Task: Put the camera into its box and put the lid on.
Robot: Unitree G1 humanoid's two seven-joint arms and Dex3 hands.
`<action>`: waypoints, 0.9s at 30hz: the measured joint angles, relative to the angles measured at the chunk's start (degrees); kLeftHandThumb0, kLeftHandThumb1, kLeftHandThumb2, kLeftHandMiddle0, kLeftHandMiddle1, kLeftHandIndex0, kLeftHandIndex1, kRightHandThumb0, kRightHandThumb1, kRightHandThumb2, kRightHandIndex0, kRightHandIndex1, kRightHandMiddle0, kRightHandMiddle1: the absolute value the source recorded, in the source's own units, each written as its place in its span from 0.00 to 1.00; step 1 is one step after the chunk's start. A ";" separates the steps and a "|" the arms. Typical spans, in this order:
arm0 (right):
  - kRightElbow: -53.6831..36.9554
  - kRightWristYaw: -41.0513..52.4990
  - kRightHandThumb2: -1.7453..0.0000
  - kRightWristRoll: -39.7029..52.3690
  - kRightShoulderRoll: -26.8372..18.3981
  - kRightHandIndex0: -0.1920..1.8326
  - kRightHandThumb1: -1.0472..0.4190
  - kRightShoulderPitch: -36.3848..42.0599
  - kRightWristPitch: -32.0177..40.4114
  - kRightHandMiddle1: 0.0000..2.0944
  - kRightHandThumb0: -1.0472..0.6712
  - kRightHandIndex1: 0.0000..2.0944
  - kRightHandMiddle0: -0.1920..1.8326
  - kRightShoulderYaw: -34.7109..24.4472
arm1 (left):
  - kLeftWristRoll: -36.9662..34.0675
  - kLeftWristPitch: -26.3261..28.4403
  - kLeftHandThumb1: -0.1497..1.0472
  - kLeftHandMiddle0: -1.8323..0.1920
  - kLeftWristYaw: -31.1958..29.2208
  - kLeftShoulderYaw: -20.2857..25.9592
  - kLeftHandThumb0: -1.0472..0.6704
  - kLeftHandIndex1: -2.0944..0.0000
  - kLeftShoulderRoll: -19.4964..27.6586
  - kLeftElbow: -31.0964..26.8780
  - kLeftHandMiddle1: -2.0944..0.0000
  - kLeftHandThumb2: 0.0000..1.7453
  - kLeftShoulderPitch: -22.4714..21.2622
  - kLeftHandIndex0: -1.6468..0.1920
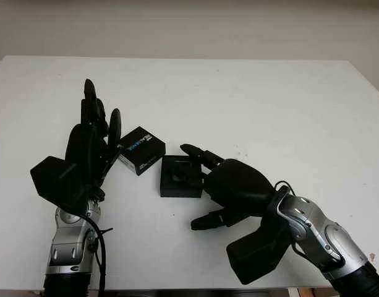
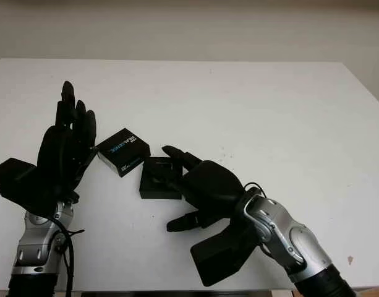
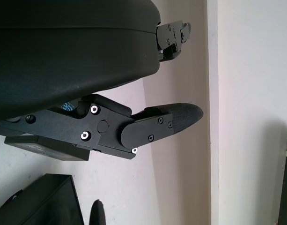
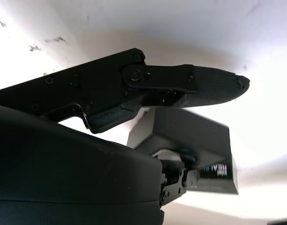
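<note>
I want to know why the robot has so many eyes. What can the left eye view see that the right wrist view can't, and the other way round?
The left eye view looks down on the white table: the open left hand stands beside the lid, and you look into the open box, where something dark lies.

The right wrist view sits close, seeing the box's side wall under one of the right hand's fingers.

Both show the box, lid, table and the open right hand.

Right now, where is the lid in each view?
Left eye: lid between left hand and box.
Right eye: lid in the same spot.
Left wrist: lid behind the left hand's finger.
Right wrist: lid beyond the box, print showing.
Shared landmark: the box beside it.
</note>
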 measured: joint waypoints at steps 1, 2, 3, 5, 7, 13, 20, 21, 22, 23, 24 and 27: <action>-0.28 0.13 0.76 -0.12 0.00 0.06 0.00 0.08 0.10 0.05 0.08 0.03 0.19 0.07 | -0.04 0.05 1.00 0.99 0.00 0.00 0.30 0.98 0.00 -0.13 0.97 0.34 0.01 0.99; -0.40 0.31 0.76 -0.14 -0.01 0.06 0.00 0.12 0.15 0.05 0.08 0.03 0.19 0.10 | -0.09 0.07 1.00 0.99 -0.01 -0.01 0.30 0.98 0.00 -0.26 0.97 0.34 0.01 1.00; -0.52 0.48 0.76 -0.14 -0.03 0.06 0.00 0.19 0.18 0.05 0.08 0.03 0.19 0.10 | -0.11 0.08 1.00 0.99 -0.01 0.00 0.30 0.98 0.00 -0.44 0.97 0.34 0.02 1.00; -0.78 1.13 0.76 -0.13 -0.04 0.05 0.00 0.35 0.45 0.04 0.08 0.02 0.18 0.10 | -0.39 0.15 1.00 0.99 -0.02 0.02 0.30 0.98 -0.06 -0.84 0.98 0.33 0.08 1.00; -0.86 1.67 0.76 -0.12 -0.04 0.05 0.00 0.43 0.65 0.04 0.09 0.02 0.18 0.12 | -0.57 0.36 1.00 0.99 -0.01 0.04 0.31 0.98 -0.12 -0.92 0.98 0.33 0.12 1.00; 0.20 1.68 0.75 -0.95 -0.04 0.04 0.00 0.46 1.29 0.03 0.09 0.02 0.16 0.65 | -0.71 0.42 1.00 1.00 -0.12 0.05 0.31 0.98 -0.15 -1.08 0.98 0.34 0.59 1.00; 2.20 3.11 0.73 0.19 0.00 0.00 0.00 0.42 1.66 0.01 0.11 0.00 0.03 1.09 | -1.02 0.42 1.00 0.99 -0.62 0.31 0.31 0.98 0.09 -1.68 0.97 0.34 0.71 1.00; 2.54 2.49 0.73 1.33 0.17 0.01 0.00 0.41 1.65 0.01 0.11 0.01 0.03 0.82 | -1.14 0.42 1.00 0.99 -0.68 0.43 0.32 0.98 0.11 -1.68 0.97 0.34 0.71 1.00; 3.46 1.04 0.73 2.77 0.43 0.01 0.00 0.47 1.28 0.01 0.11 0.01 0.03 0.52 | -1.21 0.42 1.00 1.00 -0.75 0.53 0.32 0.98 0.12 -1.69 0.97 0.34 0.71 1.00; 4.95 -1.08 0.73 4.74 1.11 0.01 0.00 0.61 0.64 0.01 0.12 0.01 0.02 -0.22 | -1.21 0.42 1.00 0.99 -0.84 0.61 0.32 0.98 0.18 -1.70 0.97 0.34 0.71 0.99; 6.22 -3.36 0.72 6.82 1.99 0.01 0.00 0.78 0.12 0.01 0.12 0.01 0.02 -1.32 | -1.21 0.42 1.00 0.99 -0.92 0.72 0.31 0.98 0.29 -1.70 0.97 0.34 0.71 0.99; 7.99 -7.79 0.72 14.23 4.54 0.02 0.00 0.44 -0.98 0.02 0.16 0.02 0.02 -5.31 | -1.21 0.43 1.00 0.99 -1.03 1.03 0.31 0.98 0.67 -1.70 0.97 0.34 0.69 0.99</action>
